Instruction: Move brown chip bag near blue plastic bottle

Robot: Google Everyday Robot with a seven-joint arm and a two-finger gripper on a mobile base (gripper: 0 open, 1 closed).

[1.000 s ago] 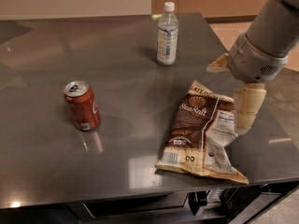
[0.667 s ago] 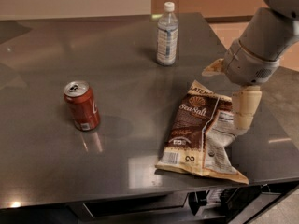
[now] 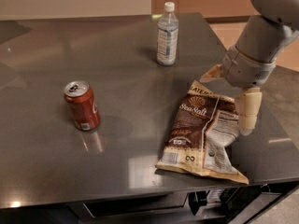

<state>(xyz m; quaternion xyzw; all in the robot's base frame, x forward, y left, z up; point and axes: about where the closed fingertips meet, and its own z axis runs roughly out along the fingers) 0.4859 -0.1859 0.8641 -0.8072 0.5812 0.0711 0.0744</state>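
The brown chip bag (image 3: 198, 130) lies flat near the front right of the dark table, "Sea Salt" side up, with its white panel to the right. The blue plastic bottle (image 3: 167, 34) stands upright at the back centre, well apart from the bag. My gripper (image 3: 225, 104) hangs over the bag's upper right part. It is open: one cream finger (image 3: 246, 112) points down along the bag's right edge, and the other points left above the bag's top corner. It holds nothing.
A red soda can (image 3: 82, 105) stands upright at the left of the grey table (image 3: 117, 69). The table's front edge runs just under the bag, and its right edge is close behind my arm (image 3: 261, 36).
My arm has shifted slightly down and to the left, bringing the open gripper closer over the bag. The bag, bottle and can have not moved.
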